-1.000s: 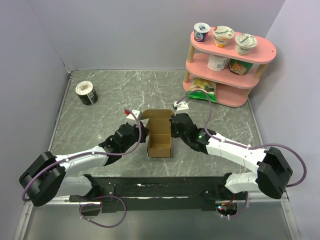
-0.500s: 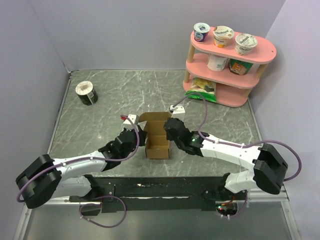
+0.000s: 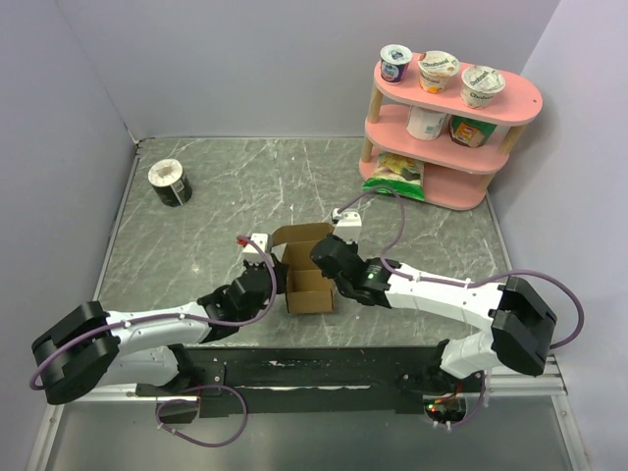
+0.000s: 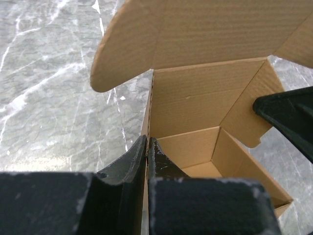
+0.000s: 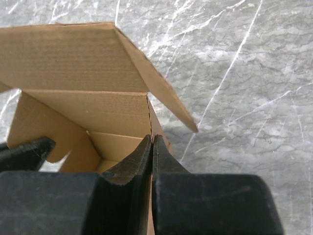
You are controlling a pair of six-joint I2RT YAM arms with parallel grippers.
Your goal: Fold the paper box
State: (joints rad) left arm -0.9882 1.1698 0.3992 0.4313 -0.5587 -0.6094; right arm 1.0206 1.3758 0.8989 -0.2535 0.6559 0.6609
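Left tool (image 4: pixel 147 143) is clamping the left wall of the paper box (image 3: pixel 308 292); right tool (image 5: pixel 152 141) is pinching its right wall. Plain brown and corrugated, it is sitting on the surface (image 3: pixel 216 196) between them, opening upward, long axis running near-to-far, lid flap rising at the far end.

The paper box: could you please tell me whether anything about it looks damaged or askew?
Nothing stands out. The paper box sits square on the table, uncrushed, its lid open, with the left fingers and right fingers each shut on a side wall.
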